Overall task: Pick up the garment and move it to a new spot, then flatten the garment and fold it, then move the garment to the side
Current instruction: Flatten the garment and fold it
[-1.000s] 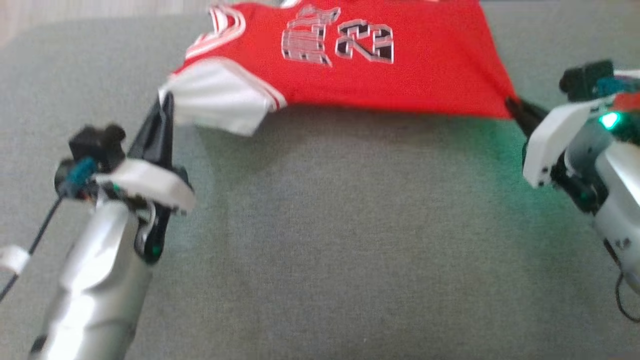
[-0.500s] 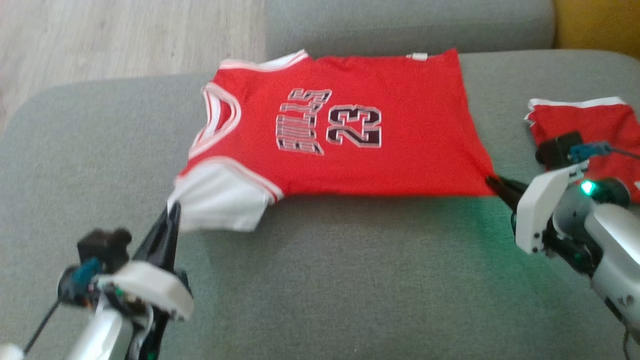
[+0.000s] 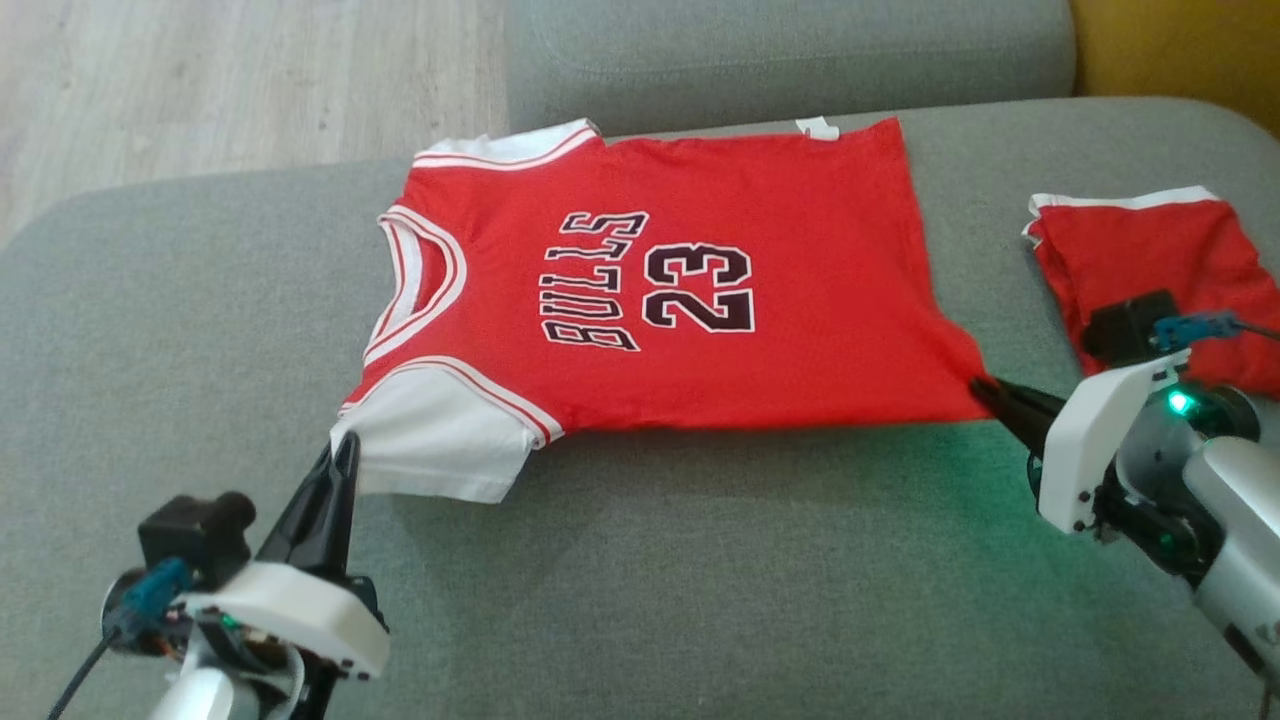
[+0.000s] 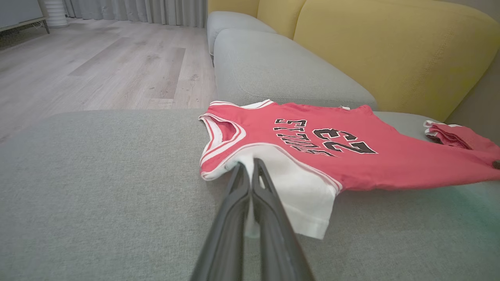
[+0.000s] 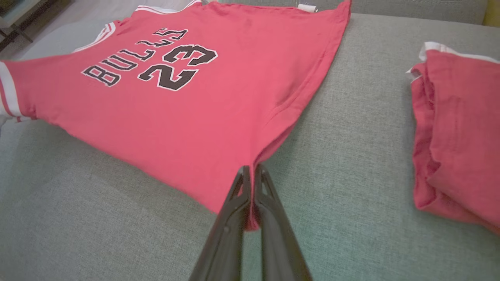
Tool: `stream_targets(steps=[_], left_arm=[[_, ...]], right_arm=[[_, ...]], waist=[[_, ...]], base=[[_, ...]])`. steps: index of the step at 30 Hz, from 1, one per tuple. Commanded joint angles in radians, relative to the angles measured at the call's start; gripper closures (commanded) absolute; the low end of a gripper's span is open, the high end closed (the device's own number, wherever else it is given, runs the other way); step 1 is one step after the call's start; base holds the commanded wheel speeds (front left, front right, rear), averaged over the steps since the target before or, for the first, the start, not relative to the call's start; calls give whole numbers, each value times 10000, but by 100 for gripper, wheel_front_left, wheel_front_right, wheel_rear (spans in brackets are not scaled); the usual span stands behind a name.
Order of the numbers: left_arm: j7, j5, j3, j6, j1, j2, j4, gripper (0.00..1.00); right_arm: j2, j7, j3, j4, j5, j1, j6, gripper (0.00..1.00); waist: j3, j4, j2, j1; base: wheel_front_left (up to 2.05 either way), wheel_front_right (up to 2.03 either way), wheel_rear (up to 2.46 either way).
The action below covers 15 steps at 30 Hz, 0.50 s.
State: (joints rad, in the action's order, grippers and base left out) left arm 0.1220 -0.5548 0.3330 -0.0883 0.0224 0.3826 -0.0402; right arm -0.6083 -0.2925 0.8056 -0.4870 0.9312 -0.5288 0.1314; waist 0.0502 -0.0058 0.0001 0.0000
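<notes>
Across the grey sofa seat (image 3: 700, 580) the red Bulls jersey (image 3: 800, 350) lies spread print-side up, its near edge raised off the cushion. The left gripper (image 3: 345, 448) has its jaws clamped on the white sleeve (image 3: 440, 440), and the right gripper (image 3: 985, 390) pinches the near hem corner. A folded red garment (image 3: 1140, 250) lies apart, to the right.

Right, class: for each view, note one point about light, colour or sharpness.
Head view: the green lamp beside the right gripper tints the sofa cushion, and the jersey casts a soft shadow under its near edge. Left wrist view: the left gripper blurs toward the lens; the jersey looks pinker. Right wrist view: same pink cast; the right gripper softens near the lens.
</notes>
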Motion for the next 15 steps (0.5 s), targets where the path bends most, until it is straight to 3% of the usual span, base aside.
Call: stream_targets(steps=[1,15], left_arm=[[14,59,-490,-36,733,303,-374,100],[193,334,-417,226,2418,557,549,100]], right_arm=[[-240,139,-137,237,-82,-113,-7,100],[320,-202,-877,277,-515,-710,-7,100]], waist=[[65,-28,-1,0],[852,-287,-1,0]], base=[[0,0,0],[0,0,0]])
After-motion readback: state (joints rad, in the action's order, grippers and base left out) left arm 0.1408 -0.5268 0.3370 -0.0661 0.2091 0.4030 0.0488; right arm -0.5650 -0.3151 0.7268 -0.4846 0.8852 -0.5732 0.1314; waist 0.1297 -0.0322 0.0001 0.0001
